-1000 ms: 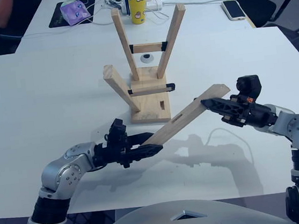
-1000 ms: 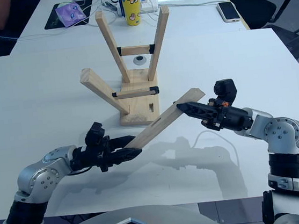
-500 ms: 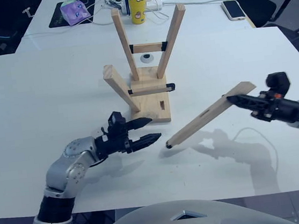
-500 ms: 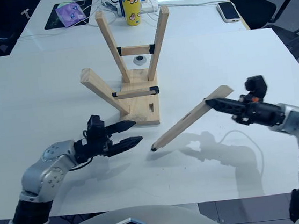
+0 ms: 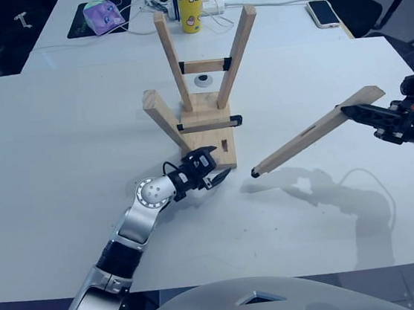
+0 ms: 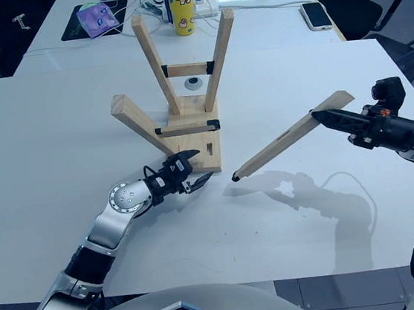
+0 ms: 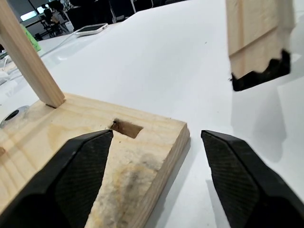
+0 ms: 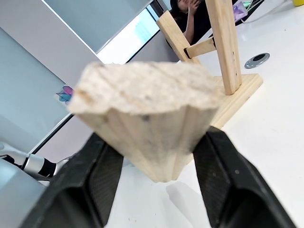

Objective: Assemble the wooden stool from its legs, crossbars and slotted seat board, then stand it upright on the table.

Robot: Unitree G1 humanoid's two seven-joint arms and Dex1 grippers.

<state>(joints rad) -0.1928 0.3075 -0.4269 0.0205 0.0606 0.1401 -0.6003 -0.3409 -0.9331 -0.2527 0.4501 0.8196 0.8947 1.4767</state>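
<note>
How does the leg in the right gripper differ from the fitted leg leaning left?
The held leg slants low over the table, one end in the right gripper; the leaning leg rises from the seat board. The held leg is free; the leaning leg joins a crossbar. Both are pale wood.

Head stereo pair looks down over table (image 5: 78,140); wrist cameras close, facing seat board (image 7: 147,147)

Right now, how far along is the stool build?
Done: three legs stand in the upside-down seat board, one crossbar joining two of them, another fitted to the third with its far end free. In hand: the right hand grips the fourth leg by its upper end; the open left hand straddles the board's near corner by an empty slot. Left: seat that leg, then turn everything upright.
</note>
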